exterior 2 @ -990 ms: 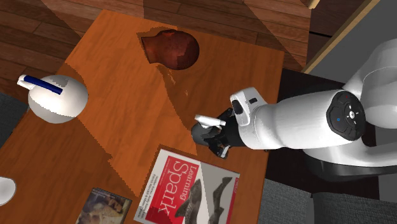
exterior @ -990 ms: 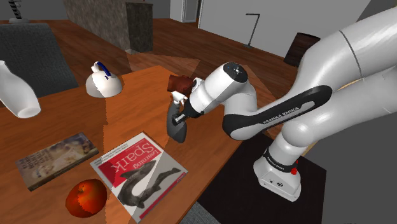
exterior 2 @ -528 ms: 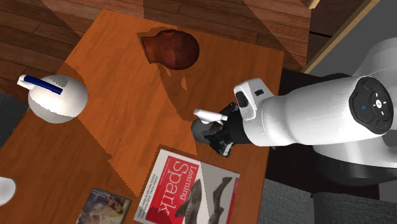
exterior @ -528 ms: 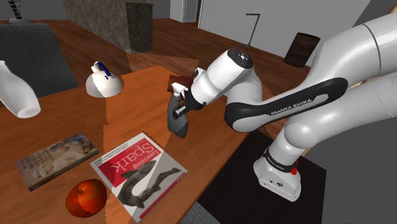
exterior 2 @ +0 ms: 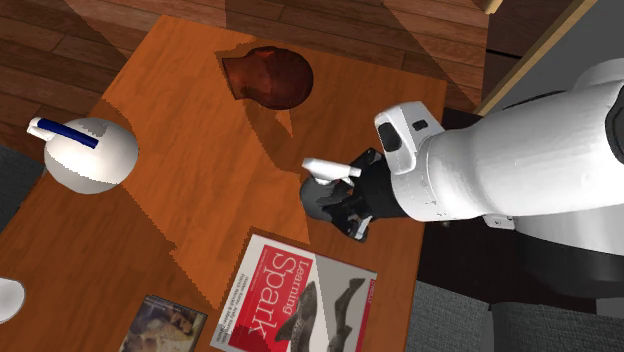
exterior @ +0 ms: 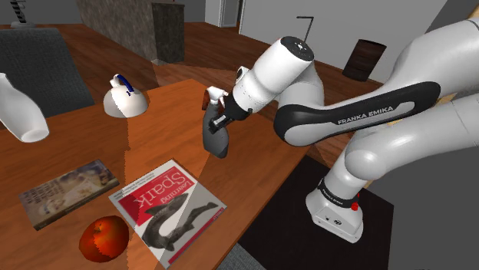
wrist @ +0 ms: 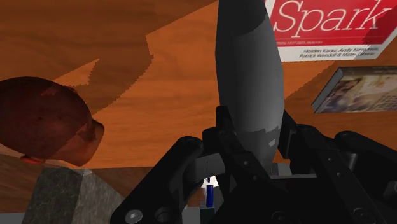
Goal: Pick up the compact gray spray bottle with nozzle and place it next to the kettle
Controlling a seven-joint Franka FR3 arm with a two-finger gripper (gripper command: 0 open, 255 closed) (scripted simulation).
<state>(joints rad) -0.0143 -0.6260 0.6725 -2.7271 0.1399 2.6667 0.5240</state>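
Observation:
The dark gray spray bottle [exterior: 215, 136] with a white nozzle [exterior: 213, 93] hangs a little above the wooden table [exterior: 176, 107], tilted slightly. My black gripper [exterior: 224, 117] is shut on its neck just under the nozzle. From above, the bottle [exterior 2: 318, 196] and gripper [exterior 2: 350, 200] are over the table's right half in the second exterior view. In the wrist view the gray bottle body [wrist: 249, 70] stretches away from the gripper [wrist: 249, 145], clasped between both fingers. The white domed kettle [exterior: 125, 100] with a blue handle [exterior 2: 88, 152] stands apart at the table's far left.
A red-and-white "Learning Spark" book [exterior: 170, 205] lies just in front of the bottle. Beside it lie a red apple [exterior: 104, 238] and a second book [exterior: 67, 192]. A white vase [exterior: 19, 111] stands far left. A brown rounded object [exterior 2: 270, 78] sits near the far edge.
The arm has risen and carried the bottle upward and slightly toward the table's far side. The grip on the neck has stayed the same.

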